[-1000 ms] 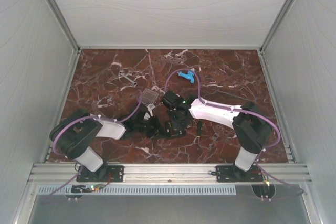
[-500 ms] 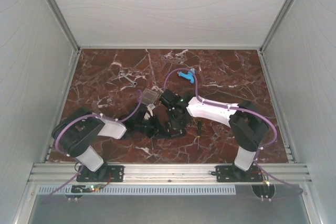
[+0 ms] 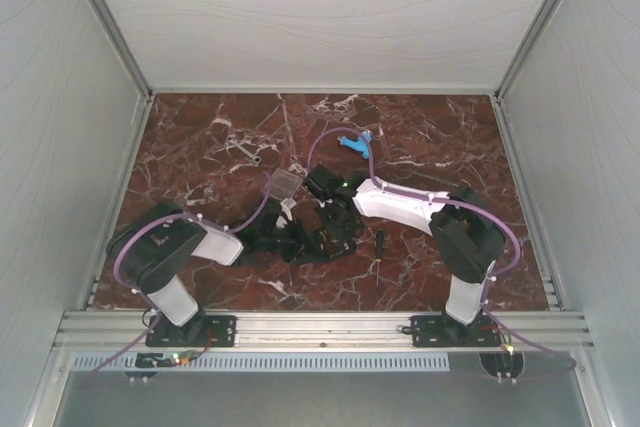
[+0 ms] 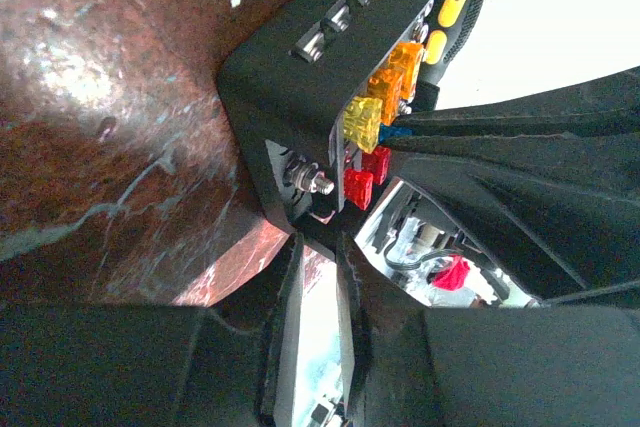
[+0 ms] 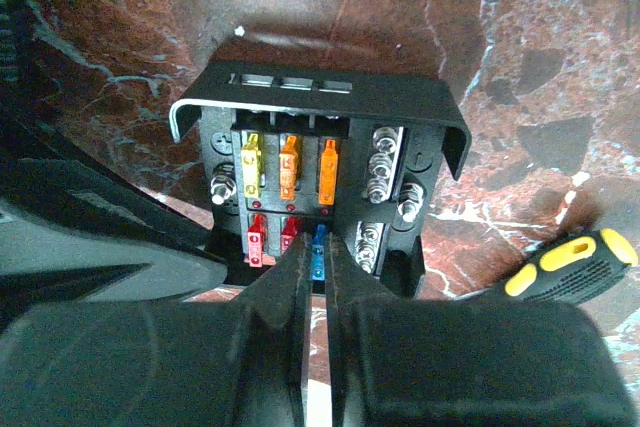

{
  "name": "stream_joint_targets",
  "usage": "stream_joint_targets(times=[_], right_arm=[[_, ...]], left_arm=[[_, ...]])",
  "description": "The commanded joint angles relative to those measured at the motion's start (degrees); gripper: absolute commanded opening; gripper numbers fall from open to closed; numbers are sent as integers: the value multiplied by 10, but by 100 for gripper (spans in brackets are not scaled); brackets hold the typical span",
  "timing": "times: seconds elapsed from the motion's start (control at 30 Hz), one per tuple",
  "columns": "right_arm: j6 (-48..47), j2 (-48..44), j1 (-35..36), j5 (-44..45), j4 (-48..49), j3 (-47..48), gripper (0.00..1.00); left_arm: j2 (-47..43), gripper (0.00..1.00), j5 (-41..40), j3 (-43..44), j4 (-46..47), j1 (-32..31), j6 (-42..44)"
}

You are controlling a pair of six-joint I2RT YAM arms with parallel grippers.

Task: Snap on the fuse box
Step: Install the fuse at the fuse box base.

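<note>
Red-veined marble tabletop (image 3: 200,137) carries everything in the overhead view. The left hand (image 3: 298,237) and right hand (image 3: 335,229) meet at its middle, while the clear square plastic lid (image 3: 285,184) lies just beyond them, apart, nearer the left arm.

From the left wrist, the small black square plastic fuse box (image 4: 300,67) lies flat on the table, with the left hand's fingers (image 4: 375,297) seemingly clamped on its lower rim.

From the right wrist, the box faces the camera, uncovered. The right hand is pinched shut around a blue fuse (image 5: 318,247) in the lower row, straight ahead of its fingertips. Fetching the lid likely falls to the left side.
</note>
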Motion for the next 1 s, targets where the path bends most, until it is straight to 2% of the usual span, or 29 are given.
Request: stream_joint_targets(times=[0.0, 0.17, 0.4, 0.6, 0.73, 0.97], right_arm=[[-55, 59, -11, 35, 75, -16, 0], [-78, 17, -11, -3, 75, -10, 0], [-91, -33, -11, -6, 58, -15, 18], [-95, -56, -11, -6, 51, -16, 25], [-97, -69, -11, 4, 49, -16, 25], [-97, -64, -10, -3, 38, -13, 15]], left_arm=[[33, 13, -43, 0, 76, -10, -25], [10, 18, -71, -6, 64, -15, -28], [-16, 27, -89, -13, 38, -15, -24], [-40, 32, -105, -18, 14, -15, -19], [-69, 36, -123, -22, -23, -14, -12], [-95, 37, -140, -12, -74, -7, 8]])
